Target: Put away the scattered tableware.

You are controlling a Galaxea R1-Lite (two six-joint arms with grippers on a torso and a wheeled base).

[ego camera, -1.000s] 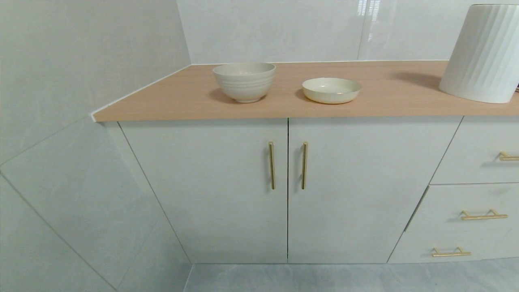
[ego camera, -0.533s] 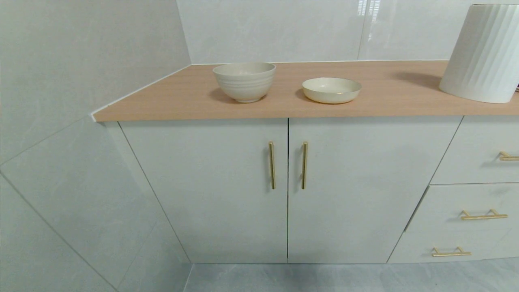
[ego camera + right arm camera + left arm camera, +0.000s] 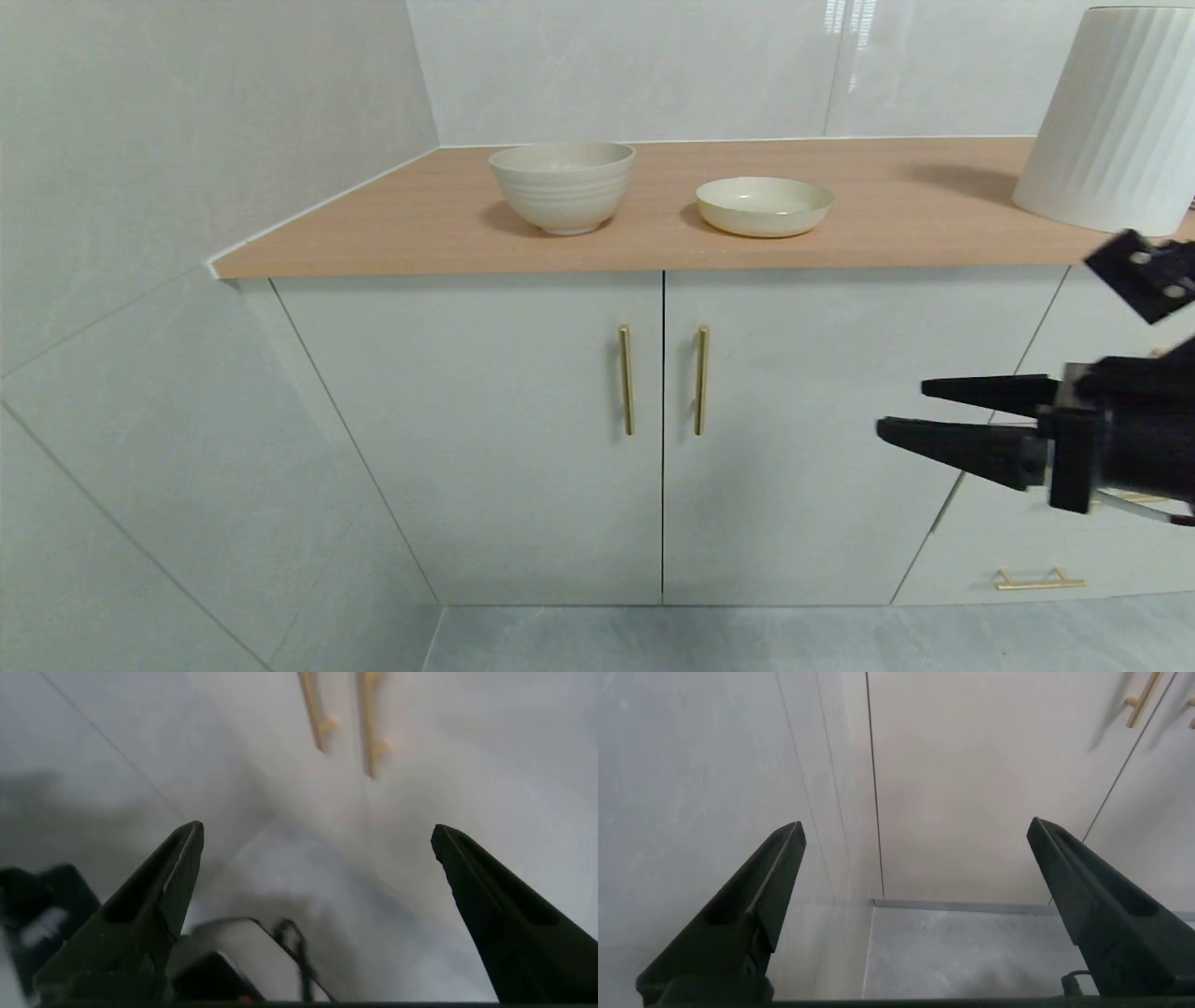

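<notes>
right claw (image 3: 904,409): wide open, empty, by the cupboard door (image 3: 794,373) | left claw (image 3: 915,826): wide open, empty | bowl (image 3: 563,185) and dish (image 3: 764,205): on the tabletop (image 3: 896,224), above and left of the right claw, well apart

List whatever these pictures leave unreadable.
- Cupboard interior: head view, behind its shut doors.
- Bowl contents: head view, near wall hides the bottom.
- White ribbed container: head view, cut off by the right edge.
- Door handles: right wrist view, blurred.
</notes>
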